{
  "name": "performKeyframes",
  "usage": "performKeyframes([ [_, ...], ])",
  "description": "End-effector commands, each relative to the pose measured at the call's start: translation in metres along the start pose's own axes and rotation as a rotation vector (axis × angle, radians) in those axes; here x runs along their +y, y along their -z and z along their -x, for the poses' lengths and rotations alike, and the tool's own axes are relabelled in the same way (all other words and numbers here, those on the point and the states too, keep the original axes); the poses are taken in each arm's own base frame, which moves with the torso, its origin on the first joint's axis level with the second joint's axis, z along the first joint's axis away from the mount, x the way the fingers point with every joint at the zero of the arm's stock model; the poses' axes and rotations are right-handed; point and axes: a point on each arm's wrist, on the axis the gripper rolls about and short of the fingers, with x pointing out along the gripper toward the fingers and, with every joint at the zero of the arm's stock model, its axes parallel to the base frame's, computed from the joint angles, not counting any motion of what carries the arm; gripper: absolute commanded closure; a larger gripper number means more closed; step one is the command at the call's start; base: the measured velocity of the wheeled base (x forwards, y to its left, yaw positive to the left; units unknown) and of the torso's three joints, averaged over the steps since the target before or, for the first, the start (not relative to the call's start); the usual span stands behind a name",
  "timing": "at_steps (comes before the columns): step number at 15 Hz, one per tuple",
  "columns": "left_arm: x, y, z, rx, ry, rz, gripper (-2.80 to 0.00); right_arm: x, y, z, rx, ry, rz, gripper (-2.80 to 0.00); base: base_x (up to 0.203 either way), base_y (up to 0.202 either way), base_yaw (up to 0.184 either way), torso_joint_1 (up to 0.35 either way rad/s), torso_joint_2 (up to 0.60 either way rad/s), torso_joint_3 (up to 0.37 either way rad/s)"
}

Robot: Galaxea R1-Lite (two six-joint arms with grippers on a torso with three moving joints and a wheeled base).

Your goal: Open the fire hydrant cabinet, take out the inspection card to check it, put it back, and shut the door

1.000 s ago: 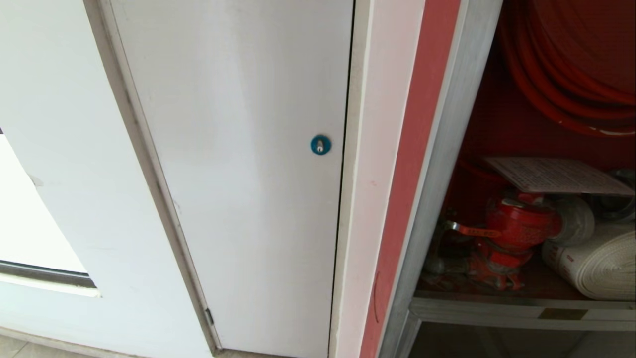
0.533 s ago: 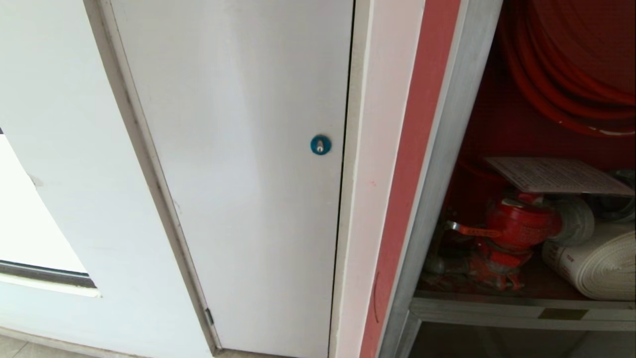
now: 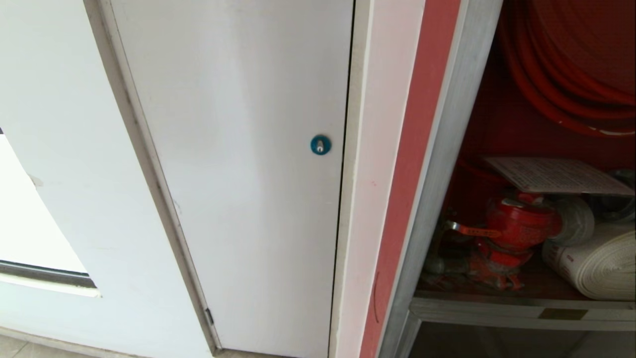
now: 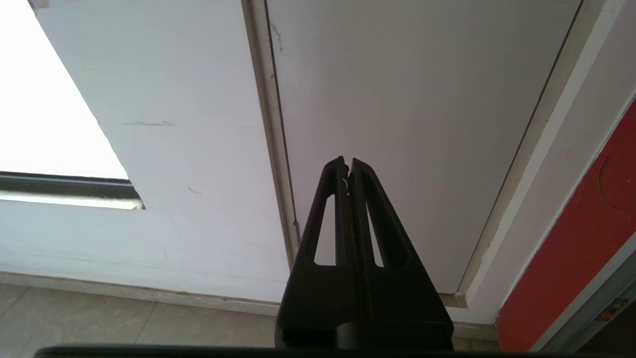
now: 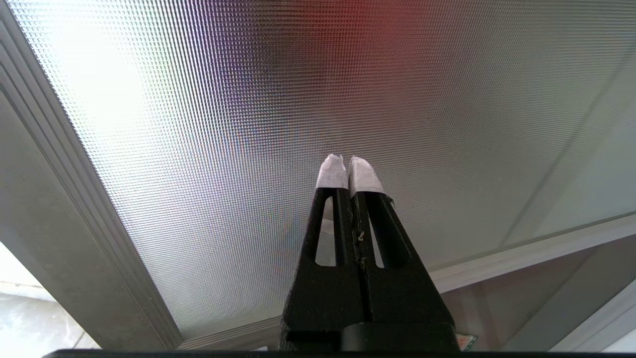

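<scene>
White painted wall (image 3: 59, 149) fills the left half of my head view, with a plain white panel door (image 3: 238, 174) set in it, carrying a small blue round lock (image 3: 320, 144) near its right edge. Grey tiled floor (image 4: 99, 318) shows below the wall in my left wrist view.

To the right of the panel: a red painted strip (image 3: 412, 164), then the brushed-aluminium frame of the fire hydrant cabinet (image 3: 447, 164). Through its open front, whose aluminium crossbar carries a small brass plate (image 3: 562, 313), I see the red-lined interior:
- red coiled hose (image 3: 571, 74), upper part.
- red hydrant valve (image 3: 516, 223), lower part, left of centre.
- white rolled hose (image 3: 596, 263), lying just beside the valve on its right.
- white printed inspection card (image 3: 556, 175), lying flat above the valve and the rolled hose; whether it rests on them I cannot tell.

Neither of my arms appears in the head view.

My left gripper (image 4: 348, 161): black fingers pressed together, nothing between them, pointing at the white panel door near its hinge-side frame, low by the floor.

My right gripper (image 5: 347, 158): white-wrapped fingertips (image 5: 332, 171) pressed together, nothing held, pointing at a textured, patterned glass pane (image 5: 248, 124) in a grey metal frame (image 5: 59, 209). Whether the tips touch the pane I cannot tell.
</scene>
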Motion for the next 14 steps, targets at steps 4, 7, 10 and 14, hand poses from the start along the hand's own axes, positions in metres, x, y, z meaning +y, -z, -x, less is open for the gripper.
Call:
performKeyframes([
  [4,-0.0001,0.0017,-0.0005,0.007,0.001,-0.001,0.0,0.0,0.0,0.0,0.0,0.0,0.0,0.0,0.0,0.0,0.0,0.0,0.0,0.0],
  [7,-0.0001,0.0017,-0.0005,0.006,0.0,-0.002,0.0,0.0,0.0,0.0,0.0,-0.002,0.0,0.0,-0.105,0.0,0.002,0.013,0.01,0.002],
  [10,-0.0001,0.0017,-0.0005,0.007,0.0,-0.002,0.0,0.0,0.0,0.0,0.0,-0.002,0.0,0.0,-0.199,0.0,0.0,-0.003,0.0,0.001],
  [14,0.0,0.0013,-0.0004,0.005,0.0,-0.002,0.0,0.0,0.0,0.0,0.0,-0.002,0.0,0.0,-0.194,0.0,0.002,0.002,0.0,0.003],
])
